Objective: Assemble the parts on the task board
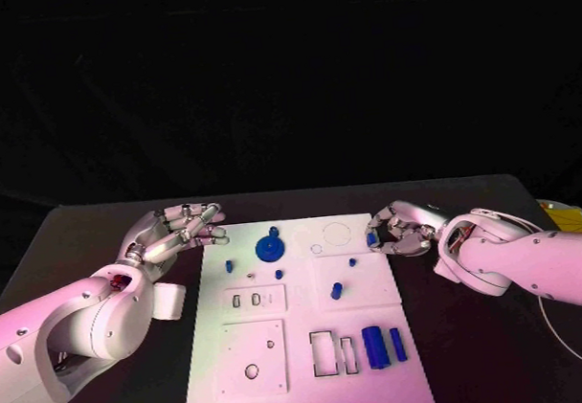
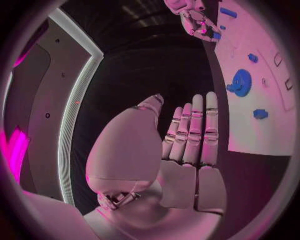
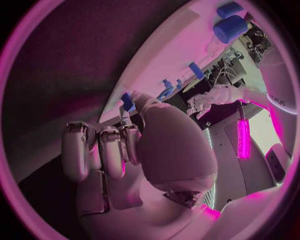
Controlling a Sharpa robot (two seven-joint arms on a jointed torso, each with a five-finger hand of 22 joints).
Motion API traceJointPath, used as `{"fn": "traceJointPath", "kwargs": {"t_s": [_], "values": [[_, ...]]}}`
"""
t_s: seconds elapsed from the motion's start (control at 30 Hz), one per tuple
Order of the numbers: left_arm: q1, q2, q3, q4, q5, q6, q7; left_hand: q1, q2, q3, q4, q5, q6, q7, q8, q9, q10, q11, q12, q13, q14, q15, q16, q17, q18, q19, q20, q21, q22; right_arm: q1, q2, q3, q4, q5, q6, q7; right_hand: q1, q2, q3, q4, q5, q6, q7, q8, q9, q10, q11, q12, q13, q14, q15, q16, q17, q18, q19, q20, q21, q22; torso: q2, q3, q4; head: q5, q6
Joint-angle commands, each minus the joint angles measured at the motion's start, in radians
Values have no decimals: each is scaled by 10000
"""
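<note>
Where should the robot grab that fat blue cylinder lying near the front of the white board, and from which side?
Probably around the middle of the thick blue cylinder, coming straight down from above. It lies flat on the task board, its long axis running towards the robot, so fingers can close across its round sides. A thinner blue rod lies close beside it, so that side is tight.

right robot hand (image 3: 134,150) up close with fingers curled in, small blue part (image 3: 127,101) at its fingertips by the edge of the white task board (image 3: 169,55), two fat blue cylinders (image 3: 229,28) further along, other robot hand (image 3: 201,102) past the board
</note>
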Motion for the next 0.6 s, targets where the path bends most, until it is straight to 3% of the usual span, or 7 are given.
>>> {"fn": "traceJointPath", "kwargs": {"t_s": [0.03,0.23,0.3,0.4,0.6], "values": [[2,10,5,17,15,209,35,30,-3,66,-2,-53,63,168,22,17,53,-2,52,12,-79,0,53,16,194,-70,-32,36,16,-13,13,-2,-9,-127,-112,-40,-57,199,114,36,-58,181,-42,70,20,235,-70,91,1579,993,-62,29,2398,-117,128,-18,68,1193,3,0,5,-6,-14],[2,5,5,14,15,223,21,30,-3,66,-2,-53,63,168,22,17,53,-2,52,12,-79,0,53,16,194,-70,-32,36,16,-14,22,-1,-17,42,-351,78,-77,506,384,16,-82,804,-304,395,155,358,-286,229,1696,1007,-241,43,2459,-141,198,-159,152,1299,-2,4,2,-2,-28],[2,4,5,12,15,226,17,30,-3,66,-2,-53,63,168,22,17,53,-2,52,12,-79,0,53,16,194,-70,-32,36,16,-14,23,-1,-22,78,-433,97,-44,650,559,-43,-455,925,-402,521,220,381,-380,245,1713,1010,-333,47,2476,-146,212,-250,165,1324,-2,4,2,-2,-28],[2,0,5,10,15,229,12,30,-3,66,-2,-53,63,168,22,17,53,-2,52,12,-79,0,53,16,194,-70,-32,36,16,-14,22,-1,-31,112,-595,115,6,781,730,-122,-540,1075,-497,672,298,410,-458,273,1740,1015,-400,51,2497,-155,235,-310,191,1359,-5,1,0,-11,-37],[2,-10,4,12,15,236,2,30,-3,66,-2,-53,63,168,22,17,53,-2,52,12,-79,0,53,16,194,-70,-32,36,16,-14,14,0,27,161,-852,126,19,818,828,-194,-545,1138,-555,773,358,437,-511,300,1767,1023,-447,60,2535,-167,264,-356,227,1403,2,0,-2,-13,-52]]}}
